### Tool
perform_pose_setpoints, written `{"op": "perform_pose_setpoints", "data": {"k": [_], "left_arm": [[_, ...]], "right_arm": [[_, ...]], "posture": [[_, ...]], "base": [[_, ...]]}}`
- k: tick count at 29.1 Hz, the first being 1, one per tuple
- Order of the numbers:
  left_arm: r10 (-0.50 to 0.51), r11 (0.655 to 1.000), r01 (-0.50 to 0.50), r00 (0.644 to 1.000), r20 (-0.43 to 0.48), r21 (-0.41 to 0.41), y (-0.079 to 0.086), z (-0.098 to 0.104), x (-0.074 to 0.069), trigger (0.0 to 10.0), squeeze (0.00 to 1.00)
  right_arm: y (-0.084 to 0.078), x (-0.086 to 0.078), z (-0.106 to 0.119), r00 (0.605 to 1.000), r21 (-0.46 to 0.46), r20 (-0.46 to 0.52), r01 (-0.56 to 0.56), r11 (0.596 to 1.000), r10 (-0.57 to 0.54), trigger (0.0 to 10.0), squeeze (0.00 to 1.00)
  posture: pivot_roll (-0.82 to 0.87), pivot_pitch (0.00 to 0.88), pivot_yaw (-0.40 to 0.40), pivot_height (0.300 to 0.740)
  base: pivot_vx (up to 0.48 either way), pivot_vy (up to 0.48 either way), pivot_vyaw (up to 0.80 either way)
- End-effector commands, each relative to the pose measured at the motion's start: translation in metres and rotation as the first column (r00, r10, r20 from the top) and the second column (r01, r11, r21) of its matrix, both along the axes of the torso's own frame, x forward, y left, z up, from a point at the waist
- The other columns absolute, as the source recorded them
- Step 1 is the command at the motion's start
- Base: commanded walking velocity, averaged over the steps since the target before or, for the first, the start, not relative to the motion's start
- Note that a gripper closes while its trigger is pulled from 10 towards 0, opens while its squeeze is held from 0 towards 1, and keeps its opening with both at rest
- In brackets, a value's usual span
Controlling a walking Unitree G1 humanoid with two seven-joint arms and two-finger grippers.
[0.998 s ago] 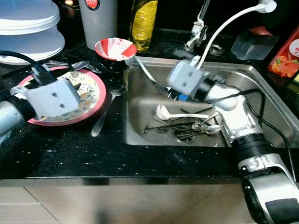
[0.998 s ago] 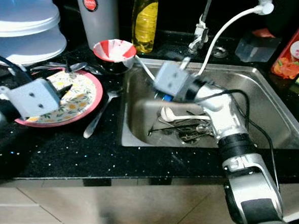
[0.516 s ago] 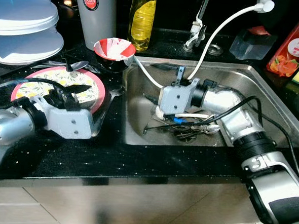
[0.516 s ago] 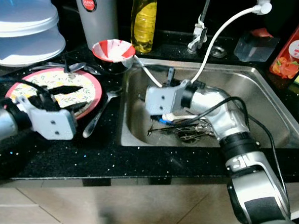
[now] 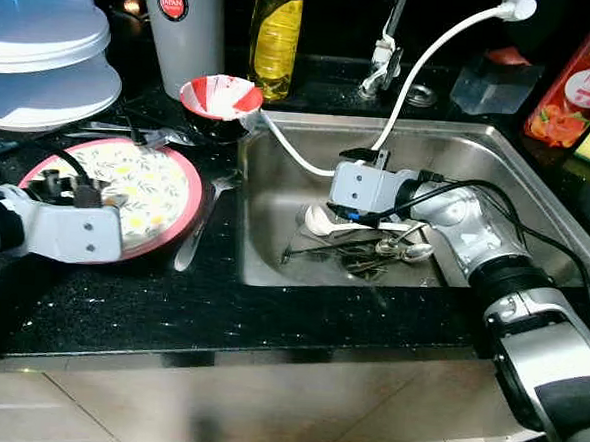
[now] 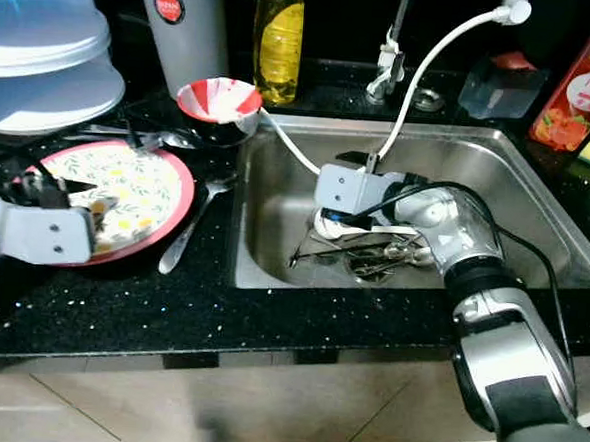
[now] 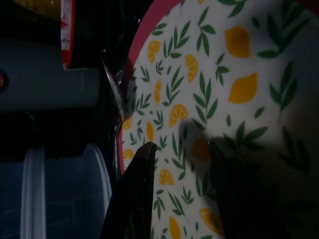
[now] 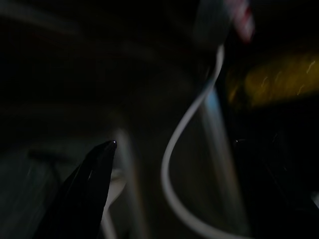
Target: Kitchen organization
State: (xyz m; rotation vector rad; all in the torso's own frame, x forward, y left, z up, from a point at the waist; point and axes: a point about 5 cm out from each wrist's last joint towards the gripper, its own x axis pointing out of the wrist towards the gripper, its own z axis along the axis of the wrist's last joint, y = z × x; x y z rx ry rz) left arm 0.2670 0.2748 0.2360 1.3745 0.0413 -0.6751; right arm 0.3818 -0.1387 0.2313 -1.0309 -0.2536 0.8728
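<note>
The right gripper [image 5: 348, 206] has dropped low into the sink [image 5: 538, 186], just above the spoons [image 5: 373, 248], jaws wide and empty. The left gripper [image 7: 182, 164] has slid over the plate [image 5: 167, 188] on the counter [image 5: 269, 315], jaws spread, holding nothing. Likely cutlery gets picked next.

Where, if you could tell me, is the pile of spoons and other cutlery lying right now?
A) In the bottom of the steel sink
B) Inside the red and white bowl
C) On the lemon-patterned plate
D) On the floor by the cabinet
A: the cutlery lies heaped in the sink basin, just below the right gripper, while the left gripper hovers open over the lemon-patterned plate.
</note>
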Motion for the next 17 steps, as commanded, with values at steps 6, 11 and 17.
{"op": "perform_pose_setpoints", "data": {"k": [6, 11, 17], "left_arm": [[-0.108, 0.992, 0.108, 0.994, -0.001, 0.062, -0.014, 0.004, 0.014, 10.0, 0.00], [-0.191, 0.980, 0.187, 0.980, 0.060, 0.069, -0.034, 0.023, 0.028, 10.0, 0.00], [-0.158, 0.980, 0.151, 0.986, 0.044, 0.131, -0.019, 0.035, 0.032, 10.0, 0.00]], "right_arm": [[0.010, -0.004, 0.007, 0.993, -0.057, 0.048, -0.109, 0.992, 0.112, 10.0, 0.00], [0.016, -0.004, 0.022, 0.990, 0.040, 0.042, -0.136, 0.990, 0.134, 10.0, 0.00], [0.012, -0.006, 0.031, 0.989, 0.189, 0.016, -0.146, 0.971, 0.145, 10.0, 0.00]], "posture": [[0.19, 0.000, -0.050, 0.740], [0.18, 0.000, -0.042, 0.740], [0.18, 0.000, -0.038, 0.740]], "base": [[0.000, 0.000, 0.00], [0.000, 0.000, 0.00], [0.000, 0.000, 0.00]]}}
